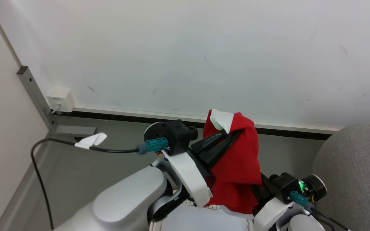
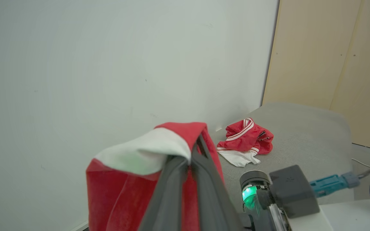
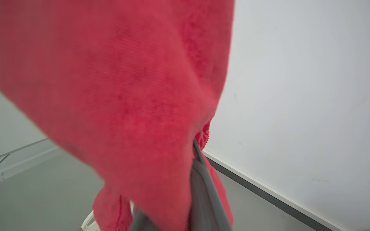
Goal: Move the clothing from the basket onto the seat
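Left jaws: clamped on a red garment, mid-frame.
Right jaws: together, pinching the same cloth lower down.
Seat: crumpled red-and-white jersey lying on it.

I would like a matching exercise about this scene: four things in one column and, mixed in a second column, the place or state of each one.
Things:
1. raised red garment
2. crumpled red-and-white garment
3. black cable
4. white socket box

Places or states:
A. low on the wall, near the corner
B. clamped in the left end effector
C. lying on the grey seat
D. carrying a white tag

Pairs: 1-B, 2-C, 3-D, 4-A.
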You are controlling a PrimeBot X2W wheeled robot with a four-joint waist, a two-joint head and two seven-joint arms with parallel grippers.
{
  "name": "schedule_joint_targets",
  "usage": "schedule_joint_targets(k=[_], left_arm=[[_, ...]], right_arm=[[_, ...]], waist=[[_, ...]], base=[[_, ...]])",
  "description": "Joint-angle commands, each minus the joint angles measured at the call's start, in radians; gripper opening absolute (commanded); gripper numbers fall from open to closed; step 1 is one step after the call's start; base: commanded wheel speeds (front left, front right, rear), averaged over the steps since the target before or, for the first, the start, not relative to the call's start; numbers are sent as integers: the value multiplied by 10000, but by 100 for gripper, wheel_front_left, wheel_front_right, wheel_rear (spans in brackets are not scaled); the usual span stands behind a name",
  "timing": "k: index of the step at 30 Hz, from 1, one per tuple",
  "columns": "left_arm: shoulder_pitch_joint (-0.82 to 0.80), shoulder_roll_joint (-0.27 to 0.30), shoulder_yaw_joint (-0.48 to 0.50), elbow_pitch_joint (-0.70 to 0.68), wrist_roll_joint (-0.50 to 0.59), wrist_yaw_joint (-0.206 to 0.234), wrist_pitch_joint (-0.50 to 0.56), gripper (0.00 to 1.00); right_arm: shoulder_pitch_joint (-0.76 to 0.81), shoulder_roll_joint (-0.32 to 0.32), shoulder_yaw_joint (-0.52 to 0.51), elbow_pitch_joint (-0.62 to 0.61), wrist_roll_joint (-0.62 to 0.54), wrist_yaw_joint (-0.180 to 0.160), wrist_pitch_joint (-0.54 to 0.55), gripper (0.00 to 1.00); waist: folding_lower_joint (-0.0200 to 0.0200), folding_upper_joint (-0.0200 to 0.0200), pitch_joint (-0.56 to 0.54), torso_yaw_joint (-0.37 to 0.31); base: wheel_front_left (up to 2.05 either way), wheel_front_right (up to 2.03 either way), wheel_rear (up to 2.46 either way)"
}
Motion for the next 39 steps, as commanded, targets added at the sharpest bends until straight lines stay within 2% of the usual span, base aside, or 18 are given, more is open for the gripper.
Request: schedule_joint_targets(k=[1, 10, 11, 12, 13, 23, 32, 39], left_arm=[[103, 66, 68, 60, -140, 14, -68, 0], [354, 269, 85, 232, -68, 76, -161, 0], [443, 211, 65, 224, -114, 74, -166, 13], [488, 168, 71, 206, -170, 111, -198, 65], [522, 163, 26, 199, -143, 97, -217, 100], [1109, 446, -108, 252, 24, 214, -293, 100], [1487, 602, -199, 77, 470, 57, -413, 100], [1716, 593, 233, -137, 967, 89, -435, 100]], right_arm=[[-65, 2, -57, -128, 206, -22, -3, 0], [7, 23, -566, -812, 453, -22, -3, 0], [28, 24, -674, -900, 458, -22, -3, 0], [51, 26, -768, -986, 478, -22, -3, 0], [79, 27, -889, -1070, 508, -22, -3, 0], [362, -63, -2275, -2205, 993, -22, -3, 0], [558, -313, -3450, -3256, 1011, -23, -3, 0], [971, -526, -4013, -3782, 805, -23, -3, 0]], waist=[[0, -1, 15, -39], [0, -1, 84, -274], [0, -1, 96, -313], [0, -1, 108, -361], [0, -1, 117, -411], [0, -1, 364, -1421], [0, -1, 881, -2927], [0, -1, 1123, -4046]], base=[[0, 0, 0], [0, 0, 0], [0, 0, 0], [0, 0, 0], [0, 0, 0], [0, 0, 0], [0, 0, 0], [0, 0, 0]])
